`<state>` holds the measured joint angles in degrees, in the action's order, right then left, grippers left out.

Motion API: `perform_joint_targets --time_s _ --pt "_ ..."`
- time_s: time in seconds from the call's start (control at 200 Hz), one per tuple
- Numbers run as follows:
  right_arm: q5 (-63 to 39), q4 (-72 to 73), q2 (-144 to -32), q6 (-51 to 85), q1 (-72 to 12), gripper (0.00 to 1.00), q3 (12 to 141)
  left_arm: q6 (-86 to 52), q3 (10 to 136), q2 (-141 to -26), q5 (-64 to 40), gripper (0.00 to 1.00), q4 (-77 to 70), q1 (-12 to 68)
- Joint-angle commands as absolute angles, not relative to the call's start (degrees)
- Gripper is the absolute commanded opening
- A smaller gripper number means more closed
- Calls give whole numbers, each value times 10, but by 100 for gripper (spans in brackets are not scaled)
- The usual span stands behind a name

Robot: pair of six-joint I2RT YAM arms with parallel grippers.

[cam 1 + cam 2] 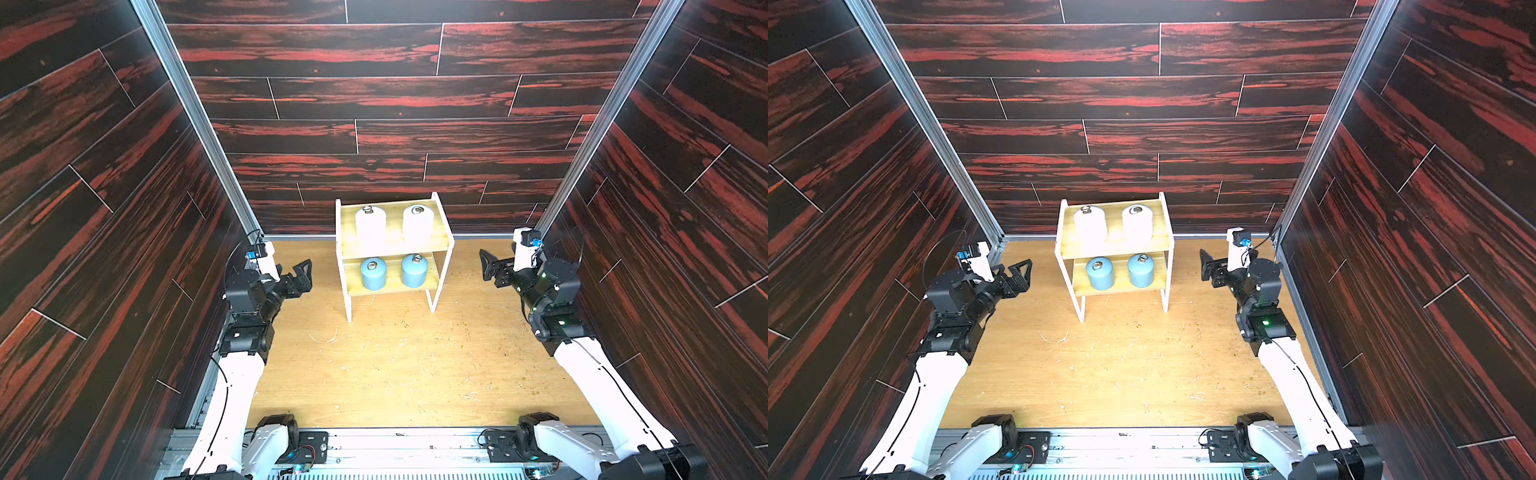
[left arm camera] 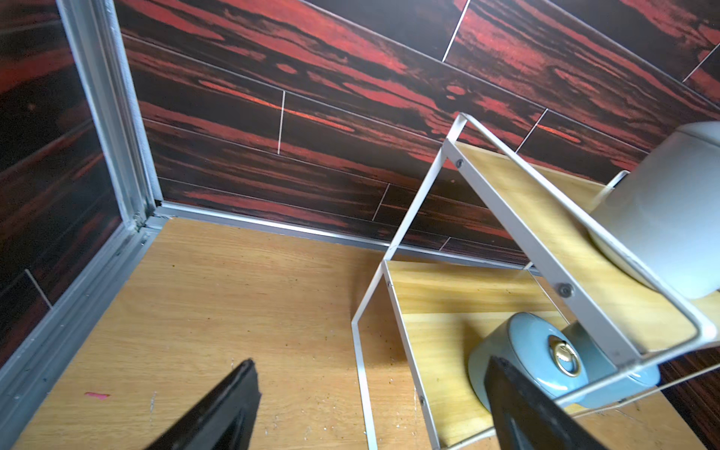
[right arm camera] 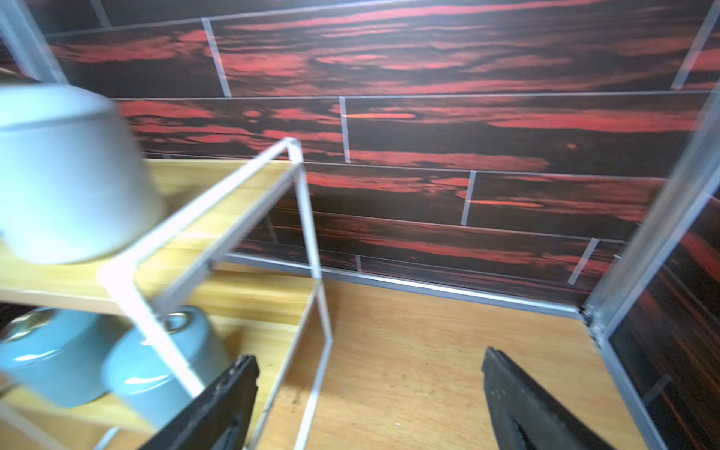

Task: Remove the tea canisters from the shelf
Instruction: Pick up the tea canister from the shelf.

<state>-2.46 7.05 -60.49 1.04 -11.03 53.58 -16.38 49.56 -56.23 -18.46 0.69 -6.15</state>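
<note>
Left claw (image 1: 306,274), right claw (image 1: 485,266) open, empty, flanking shelf (image 1: 395,250); four tea canisters (image 1: 370,226) on it, apart from both.

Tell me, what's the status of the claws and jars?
Left gripper, right gripper open, empty, flanking shelf. All four tea canisters on it: white pair up top, blue pair below. Nothing in the way.

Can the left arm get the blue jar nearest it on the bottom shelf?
Probably, going round the front. The white-framed two-tier wooden shelf is open there, and the left arm's fingers are open. Straight across, its side frame stands before the light blue cylindrical jar.
</note>
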Motion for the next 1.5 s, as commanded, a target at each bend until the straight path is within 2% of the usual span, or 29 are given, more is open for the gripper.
perform_joint_targets --time_s 0.0,0.456,0.807,1.498 --pt "-104 12 -599 3 -122 93 571 -177 516 -570 -212 95 25 -62" --pt "-114 -28 -651 -17 -245 94 693 -190 507 -562 -225 97 22 -62" --pt "-44 0 -742 -13 -323 93 751 -194 506 -564 -237 98 23 -62" --pt "69 35 -811 50 -365 95 793 -197 499 -561 -249 99 18 -63"
